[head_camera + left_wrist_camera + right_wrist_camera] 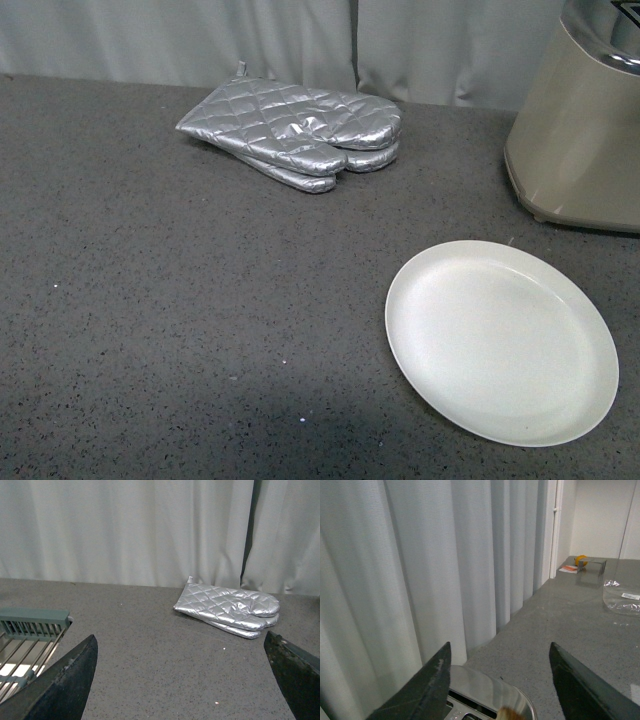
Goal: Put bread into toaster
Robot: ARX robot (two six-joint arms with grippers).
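The beige toaster [580,140] stands at the far right of the counter, cut by the frame edge. Its chrome top [485,692] with dark slots shows in the right wrist view. A small brown bit of the bread [509,714] shows at a slot at the bottom edge; the rest is out of view. My right gripper [497,690] is open above the toaster top, holding nothing. My left gripper [182,680] is open and empty over bare counter. Neither arm shows in the front view.
A round white plate [500,340] lies empty in front of the toaster. Silver quilted oven mitts [295,130] lie at the back, also in the left wrist view [230,607]. A green-framed wire rack [30,635] is at the left. Curtains close the back.
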